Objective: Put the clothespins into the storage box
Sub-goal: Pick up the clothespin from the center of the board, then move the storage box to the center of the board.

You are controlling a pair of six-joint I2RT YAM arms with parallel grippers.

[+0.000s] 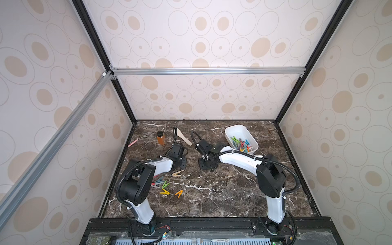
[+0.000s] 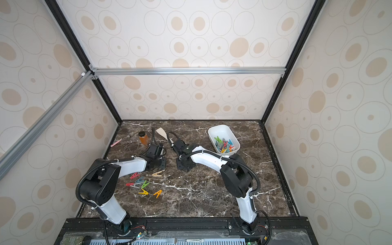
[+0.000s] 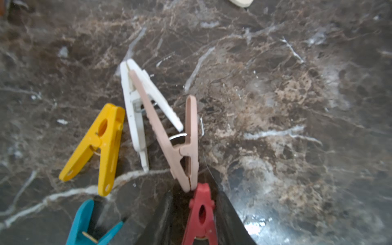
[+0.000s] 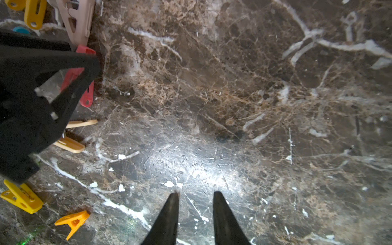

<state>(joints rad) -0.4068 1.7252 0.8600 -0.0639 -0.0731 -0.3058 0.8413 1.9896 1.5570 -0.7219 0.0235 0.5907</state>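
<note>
While the brown marble counter (image 1: 212, 191) keeps the white rectangular plastic storage box (image 1: 236, 131), part-filled, at far right, the right claw (image 4: 196, 195) hangs narrowly parted and empty. The left claw (image 3: 194, 191) straddles a red plastic V-shaped clothespin (image 3: 201, 212), seemingly to lift it; I cannot tell if it is pinched yet.

At 6 o'clock and out toward 3 o'clock of its centre the marble table (image 1: 212, 201) lies bare and passable, as does the patch under the right gripper (image 4: 195, 193), whose fingers stand apart over nothing. At 8 o'clock loose clothespins (image 1: 165, 184) crowd the surface, a red clothespin (image 3: 201, 212) sitting between the left gripper's (image 3: 193, 191) fingers. The storage box (image 1: 236, 131) blocks 1 o'clock, the amber jar (image 1: 160, 137) and wooden spatula (image 1: 183, 136) 11 o'clock.
</note>
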